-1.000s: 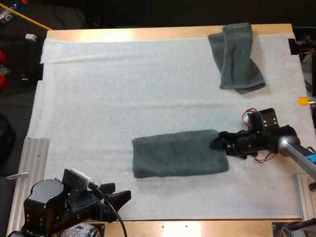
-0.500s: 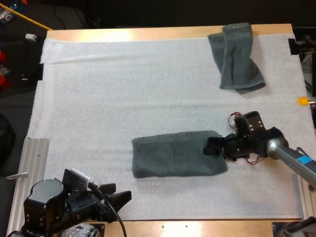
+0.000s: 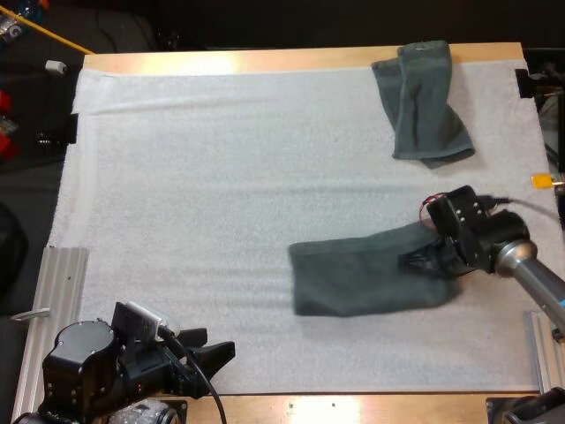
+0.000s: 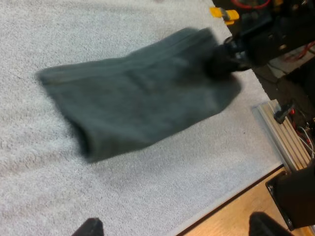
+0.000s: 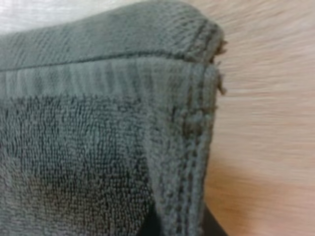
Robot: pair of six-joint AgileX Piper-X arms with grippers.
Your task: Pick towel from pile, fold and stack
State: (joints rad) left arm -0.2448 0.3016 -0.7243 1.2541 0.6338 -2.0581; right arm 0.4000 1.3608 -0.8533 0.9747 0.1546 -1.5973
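I have the right gripper (image 3: 422,262) closed on the right end of the folded towel (image 3: 366,281), its fingers clamped on the hem from both sides, as the right wrist view confirms at the stitched corner. The towel lies on the mat (image 3: 221,177), toward the mat's right edge and nearer its front edge than its far one, slightly tilted. The left gripper (image 3: 212,353) hangs at the mat's front edge, its fingers (image 4: 89,227) standing apart and holding nothing.

I judge the step in hand to be hauling this towel toward the mat's right edge. To do it well I would keep the grip firm on all layers of the hem, pull low and evenly so the fold does not open, and steer clear of the second towel (image 3: 422,104) at the mat's far right corner.

Compared with half a second ago, the towel has slid toward the mat's right edge and rotated a little. The left gripper and second towel are unchanged.
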